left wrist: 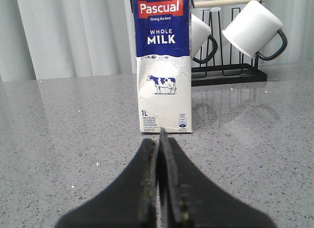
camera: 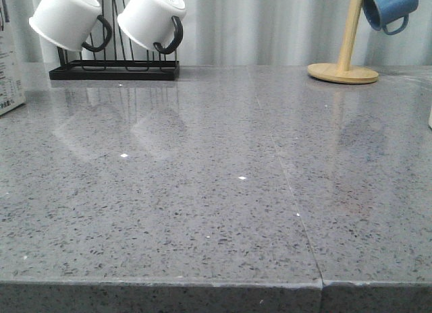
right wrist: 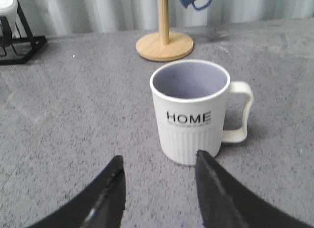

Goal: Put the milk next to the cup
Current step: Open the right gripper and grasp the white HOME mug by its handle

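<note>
milk [left wrist: 163, 66] stands upright on the grey table [camera: 216, 212] at its far left edge, just in front of the black rack [left wrist: 230, 73] of hanging white mugs [left wrist: 252, 27], straight ahead of the left gripper [left wrist: 160, 139], whose fingers are pressed together and hold nothing, so it looks lined up for an approach but would need to open first. the cup [right wrist: 191, 112] sits far off on the right side near the wooden mug tree [right wrist: 164, 43], close ahead of the right gripper [right wrist: 159, 171], whose fingers are half open and empty, apparently only watching the goal spot.
</note>
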{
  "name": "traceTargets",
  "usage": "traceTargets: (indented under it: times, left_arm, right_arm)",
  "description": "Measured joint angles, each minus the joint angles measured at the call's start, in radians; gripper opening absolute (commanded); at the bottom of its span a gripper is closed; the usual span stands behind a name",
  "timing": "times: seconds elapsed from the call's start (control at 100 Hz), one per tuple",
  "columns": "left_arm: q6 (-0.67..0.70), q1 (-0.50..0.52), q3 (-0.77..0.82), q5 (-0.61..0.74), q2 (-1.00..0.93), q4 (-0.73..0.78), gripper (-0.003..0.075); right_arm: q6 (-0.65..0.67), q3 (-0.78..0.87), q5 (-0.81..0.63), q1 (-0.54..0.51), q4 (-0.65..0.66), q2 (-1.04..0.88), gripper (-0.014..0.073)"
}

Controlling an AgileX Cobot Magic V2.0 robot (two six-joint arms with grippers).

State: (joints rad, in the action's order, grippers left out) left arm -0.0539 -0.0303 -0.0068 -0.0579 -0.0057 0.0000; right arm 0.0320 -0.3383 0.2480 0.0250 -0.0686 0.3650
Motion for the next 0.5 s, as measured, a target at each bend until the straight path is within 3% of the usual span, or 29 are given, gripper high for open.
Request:
traceTargets:
  times: [0.19,0.5]
  left_arm:
    - [0.000,0.000,0.000,0.000,0.000,0.000,-0.0020]
    - [0.000,0.000,0.000,0.000,0.000,0.000,-0.0020]
  right_arm:
    - [0.000,0.000,-0.118,-0.042,0.016,0.092,0.0379]
    - [0.000,0.000,-0.201,-0.271,0.017,0.271,0.0379]
